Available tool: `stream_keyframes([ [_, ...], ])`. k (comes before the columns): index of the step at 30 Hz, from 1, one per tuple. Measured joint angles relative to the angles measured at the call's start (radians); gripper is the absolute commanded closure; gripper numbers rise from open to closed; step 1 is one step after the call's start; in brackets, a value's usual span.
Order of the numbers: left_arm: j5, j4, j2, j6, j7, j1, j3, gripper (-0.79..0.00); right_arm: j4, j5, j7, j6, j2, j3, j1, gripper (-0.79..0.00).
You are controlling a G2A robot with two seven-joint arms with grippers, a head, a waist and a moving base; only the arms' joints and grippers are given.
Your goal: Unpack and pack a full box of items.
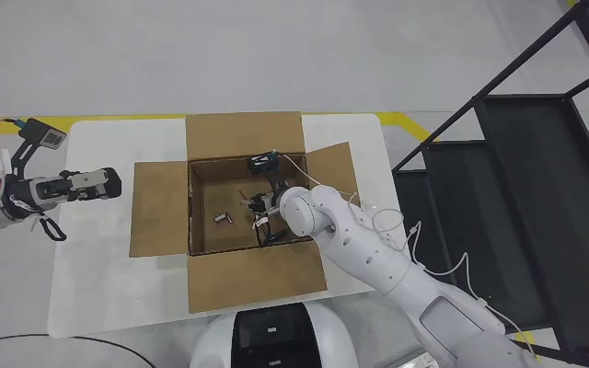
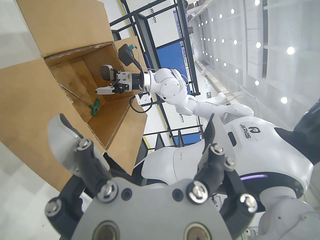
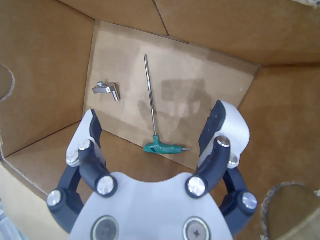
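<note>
Right gripper (image 3: 156,112) hangs inside the open cardboard box (image 3: 50,51) with its fingers spread wide and nothing between them. That spread looks chosen for a descent: it leaves room to come down over an item lying flat on the box floor.

Directly beneath and ahead of it lies the T-handle hex key (image 3: 160,148). Its green handle is nearest the gripper and its thin steel shaft runs away from it, roughly along the line midway between the two fingers. The key rests flat, apart from the fingers, so no contact is made yet. A small metal bracket (image 3: 107,89) sits on the floor farther out, off to the side of one finger and well apart from the key.

Judging by the alignment, the key is the likelier pick, and its handle offers more to grip than the slim shaft.

Left gripper (image 2: 135,121) is held out over the table (image 1: 101,276), well clear of the box. It is also wide and empty, probably so the other arm has the opening to itself.
</note>
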Motion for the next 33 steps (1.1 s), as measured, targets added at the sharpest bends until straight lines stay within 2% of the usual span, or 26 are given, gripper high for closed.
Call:
stream_keyframes([
  [22, 0.0, 0.0, 0.0, 0.0, 0.0, 0.0, 0.0, -0.785, 0.004, -0.008, 0.009, -0.012, -0.001, -0.009, 0.003, -0.785],
  [27, 0.0, 0.0, 0.0, 0.0, 0.0, 0.0, 0.0, -0.785, 0.069, -0.042, 0.131, -0.084, -0.023, -0.07, 0.089, -0.785],
  [33, 0.0, 0.0, 0.0, 0.0, 0.0, 0.0, 0.0, -0.785, 0.16, 0.005, 0.279, -0.194, -0.063, -0.148, 0.182, -0.785],
])
